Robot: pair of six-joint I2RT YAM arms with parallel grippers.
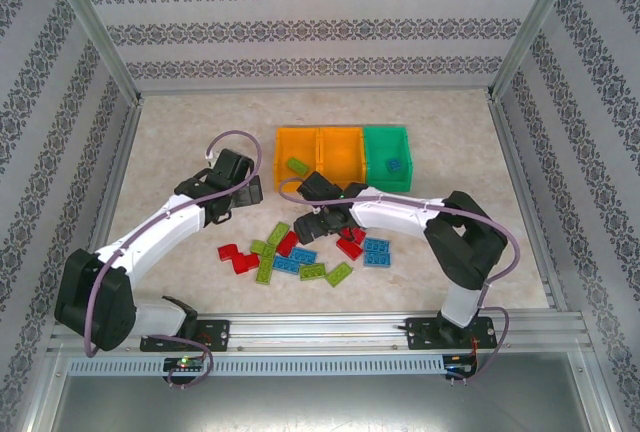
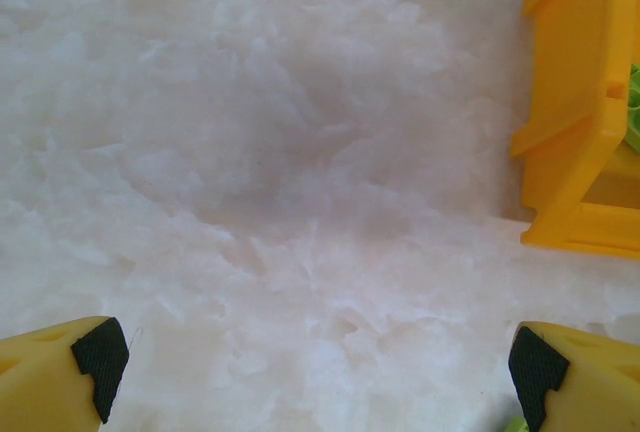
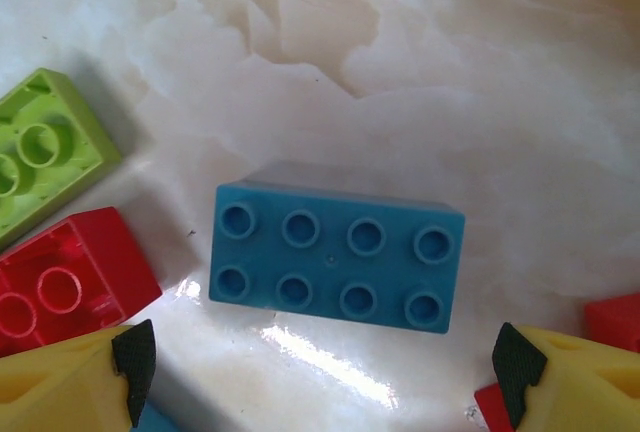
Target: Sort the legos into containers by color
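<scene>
At the far left the pale marbled surface (image 1: 160, 152) lies bare from the metal frame post (image 1: 100, 52) up to the left claw (image 1: 247, 192), which hangs just off the near left corner of the left orange bin (image 1: 282, 157). In the left wrist view this left claw (image 2: 318, 377) is spread wide with nothing between its black pads (image 2: 100, 357). Bare surface lies under it, and the bin's orange wall rises at the right edge, apart from the nearer finger. 3 bins stand in a row, side by side, near the far middle. The left orange bin holds 1 light green lego (image 1: 297, 165), the middle orange bin (image 1: 340, 134) comes next, and the green bin (image 1: 386, 133) holds 1 blue lego (image 1: 398, 165). Nearer the arms, the loose legos (image 1: 300, 258) lie in a scattered band of red, light green and blue, several touching, with open surface between them and the near rail (image 1: 320, 330). The right claw (image 1: 312, 226) hangs over the middle of this band. In the right wrist view the right claw (image 3: 325, 367) is opened wide and holds nothing. A blue 8-stud lego (image 3: 338, 257) lies flat, studs up, just ahead of the pads and touching neither. A green lego (image 3: 40, 152) and a red lego (image 3: 65, 282) crowd that view's left edge. Right of the green bin the surface runs bare to the frame.
</scene>
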